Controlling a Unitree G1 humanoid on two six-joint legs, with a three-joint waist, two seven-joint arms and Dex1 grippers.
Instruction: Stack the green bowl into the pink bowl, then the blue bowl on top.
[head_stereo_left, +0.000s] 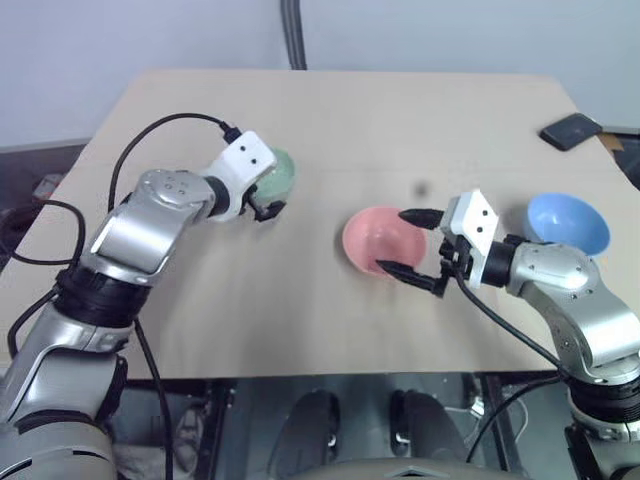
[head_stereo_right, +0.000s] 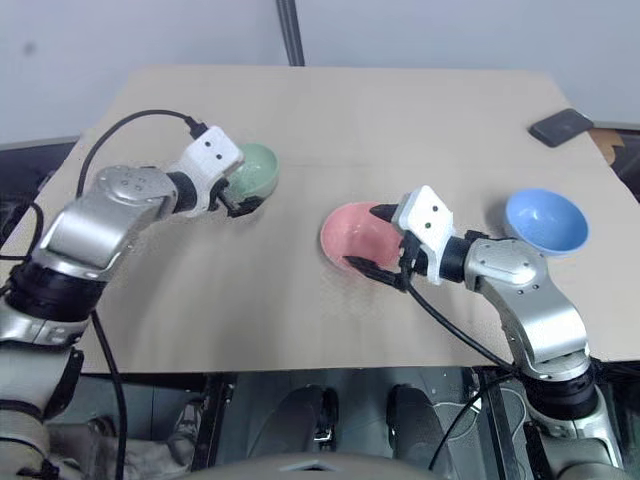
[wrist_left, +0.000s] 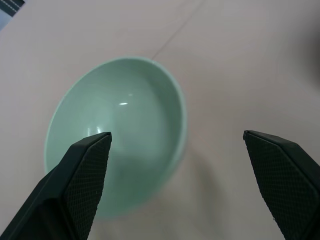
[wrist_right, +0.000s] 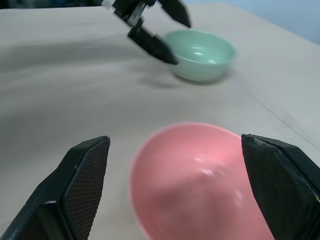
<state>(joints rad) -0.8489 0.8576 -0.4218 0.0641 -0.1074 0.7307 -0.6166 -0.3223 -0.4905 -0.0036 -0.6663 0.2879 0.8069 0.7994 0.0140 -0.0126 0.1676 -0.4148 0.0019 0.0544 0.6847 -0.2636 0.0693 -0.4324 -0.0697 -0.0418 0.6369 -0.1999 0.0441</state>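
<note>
Green bowl: we see it upright on the worktop, left of centre, on its own.
Pink bowl: it sits near the middle, upright and empty.
Blue bowl: it stands at the right, well apart from the pink bowl.
Left claw: we find its fingers spread wide just over the green bowl's near rim, gripping nothing.
Right claw: its fingers are wide apart at the pink bowl's right side, one over the rim, holding nothing.
Dark flat object: it lies at the far right corner.
</note>
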